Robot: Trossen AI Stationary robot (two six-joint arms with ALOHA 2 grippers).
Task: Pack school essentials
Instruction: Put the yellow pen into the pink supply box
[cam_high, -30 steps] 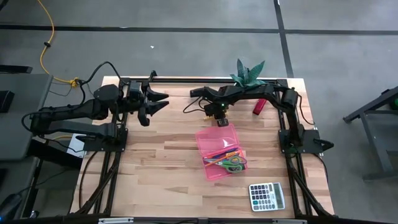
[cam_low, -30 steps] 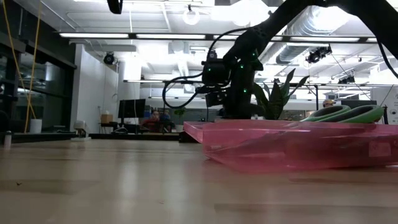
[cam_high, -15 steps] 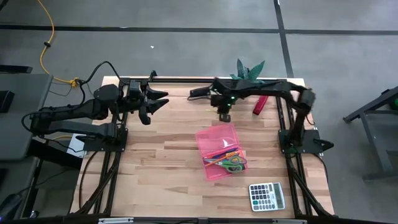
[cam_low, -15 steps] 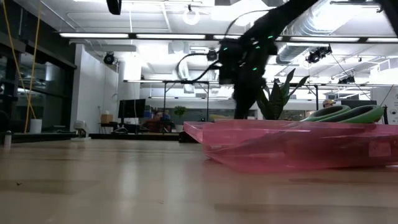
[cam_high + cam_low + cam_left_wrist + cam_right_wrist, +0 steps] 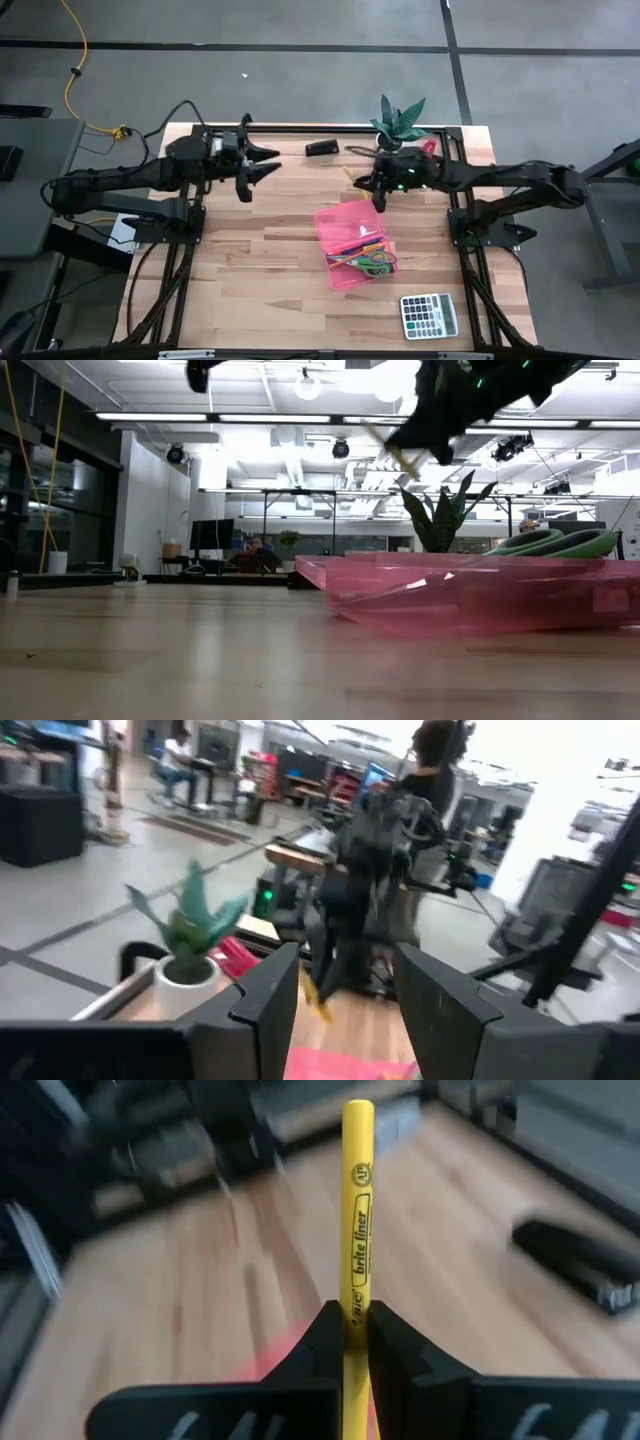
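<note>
Right wrist view shows the right gripper pinched shut low on a yellow highlighter, seemingly light, stiff, slick plastic likely to pivot, above the pink tray, while the left gripper waits part-open and empty, well apart from it.

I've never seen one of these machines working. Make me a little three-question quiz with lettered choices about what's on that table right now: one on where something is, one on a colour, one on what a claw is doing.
1. Where is the calculator?
A. Inside the pink tray
B. On the table's near right corner, apart from the tray
C. Beside the potted plant

2. What colour is the marker in the right gripper?
A. Yellow
B. Blue
C. Red

3. How does the left gripper stand?
A. Shut on scissors
B. Shut on a pencil
C. Open, holding nothing

Answers:
1. B: the high view shows it alone on the wood, away from the pink tray and far from the potted plant.
2. A: the right wrist view shows a yellow barrel pinched between the dark fingers.
3. C: the left wrist view shows a clear gap between its fingers.
</note>
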